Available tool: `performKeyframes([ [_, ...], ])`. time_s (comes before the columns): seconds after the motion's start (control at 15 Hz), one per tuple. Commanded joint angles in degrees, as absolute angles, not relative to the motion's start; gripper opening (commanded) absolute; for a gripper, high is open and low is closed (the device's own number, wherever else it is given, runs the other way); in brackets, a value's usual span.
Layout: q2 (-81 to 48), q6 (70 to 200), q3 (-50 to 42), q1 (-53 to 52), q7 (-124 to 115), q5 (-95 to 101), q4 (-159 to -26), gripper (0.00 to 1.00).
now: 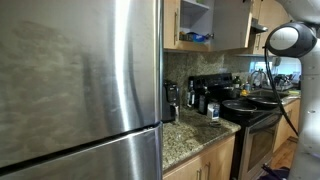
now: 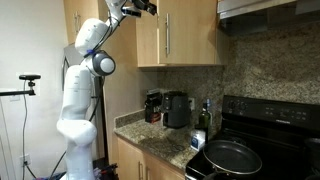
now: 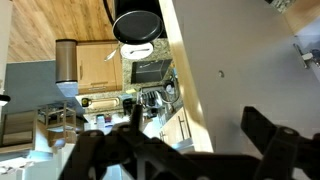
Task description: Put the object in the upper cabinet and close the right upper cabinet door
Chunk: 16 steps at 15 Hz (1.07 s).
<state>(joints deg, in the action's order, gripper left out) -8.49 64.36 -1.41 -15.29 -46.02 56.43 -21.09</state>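
- Upper cabinet (image 1: 172, 22) of light wood hangs on the wall, and its pale shelved inside shows in an exterior view.
- Right upper cabinet door (image 1: 232, 25) stands swung out from the upper cabinet, not closed, with its shaded inner face toward that camera.
- Blue object (image 1: 197, 38) lies on a shelf inside the upper cabinet, just behind the open doorway. It is too small to tell what it is.
- Gripper (image 2: 143, 7) is high up at the top of the upper cabinet's front, at the end of the white arm (image 2: 82, 90).
- In the wrist view its dark fingers (image 3: 268, 135) are spread wide and released, with nothing held between them. A pale flat panel (image 3: 240, 90) of the upper cabinet runs slantwise just past them.
- Black coffee maker (image 2: 178, 108) stands on the speckled stone bench (image 2: 150, 135), straight below the upper cabinet.
- Black stove (image 2: 275, 115) carries a frying pan (image 2: 232, 156), below the upper cabinet and off to one side.
- Stainless refrigerator (image 1: 80, 80) stands on the side of the upper cabinet away from the stove.
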Motion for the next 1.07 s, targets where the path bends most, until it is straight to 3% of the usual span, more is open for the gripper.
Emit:
performKeyframes([
  [0.0,-8.6,64.1,-1.7,-15.3,-46.1,56.1,-21.2,1.00],
  [0.27,-13.3,69.7,-1.8,-14.9,-40.2,56.1,-15.9,1.00],
  [0.67,-9.6,70.5,-1.1,-12.4,-42.1,51.5,-20.1,1.00],
  [1.0,-10.1,63.1,-2.2,-15.6,-46.4,55.8,-21.1,1.00],
])
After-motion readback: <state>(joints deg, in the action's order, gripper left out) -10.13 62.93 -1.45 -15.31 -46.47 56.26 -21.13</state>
